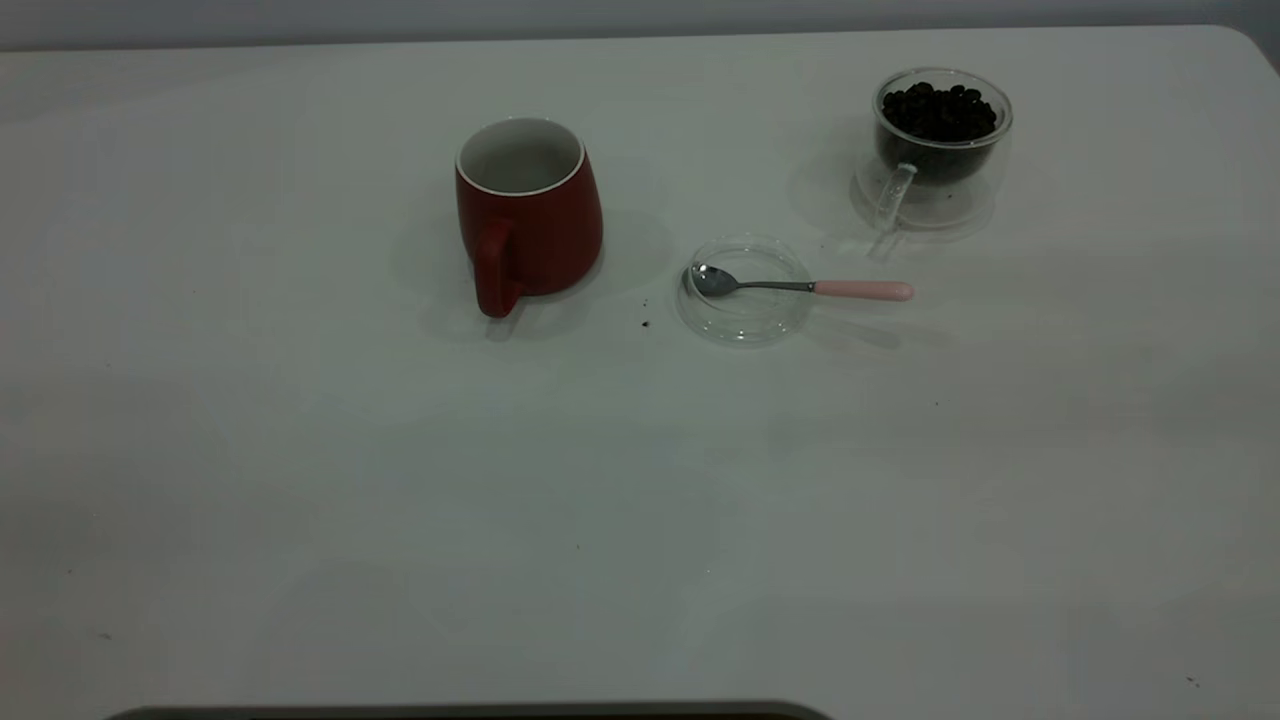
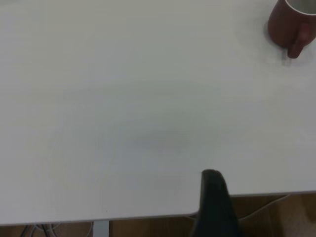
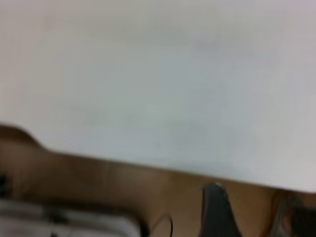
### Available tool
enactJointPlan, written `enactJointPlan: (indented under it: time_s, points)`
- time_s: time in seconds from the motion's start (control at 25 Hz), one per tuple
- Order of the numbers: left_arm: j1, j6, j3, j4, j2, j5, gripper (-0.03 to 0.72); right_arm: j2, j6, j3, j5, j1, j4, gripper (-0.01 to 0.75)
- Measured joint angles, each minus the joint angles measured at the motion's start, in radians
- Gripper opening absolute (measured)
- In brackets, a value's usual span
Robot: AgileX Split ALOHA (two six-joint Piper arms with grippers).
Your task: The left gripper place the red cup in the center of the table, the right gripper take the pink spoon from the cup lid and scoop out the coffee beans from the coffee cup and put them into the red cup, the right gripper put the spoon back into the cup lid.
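Red cup: the dark red ceramic mug (image 1: 528,215) with a white inside stands upright near the tabletop's middle, handle toward the camera, apparently empty, so it looks ready to receive beans.
Pink spoon: the small metal teaspoon with a pale pink handle (image 1: 800,286) rests its bowl in the flat clear glass cup lid (image 1: 745,290), handle overhanging toward the right arm's side, handy for that tool.
Coffee cup: the clear double-walled glass cup (image 1: 935,150) holds a heap of dark coffee beans (image 1: 938,110), beyond the lid.
Tabletop: plain white (image 1: 400,500).
Left tool: only a dark part shows at the tabletop's edge; opening cannot be told.
Right tool: likewise off the tabletop, opening unclear.
Writing: none readable.
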Motion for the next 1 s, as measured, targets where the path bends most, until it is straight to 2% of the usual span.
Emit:
enactJointPlan:
  time_s: [0.4, 1.0]
  points:
    - [0.000, 0.000, 0.000, 0.000, 0.000, 0.000, 0.569, -0.329, 0.070, 0.016, 0.031, 0.001, -0.034, 0.512]
    - [0.000, 0.000, 0.000, 0.000, 0.000, 0.000, 0.569, -0.354, 0.070, 0.016, 0.061, 0.001, -0.032, 0.512]
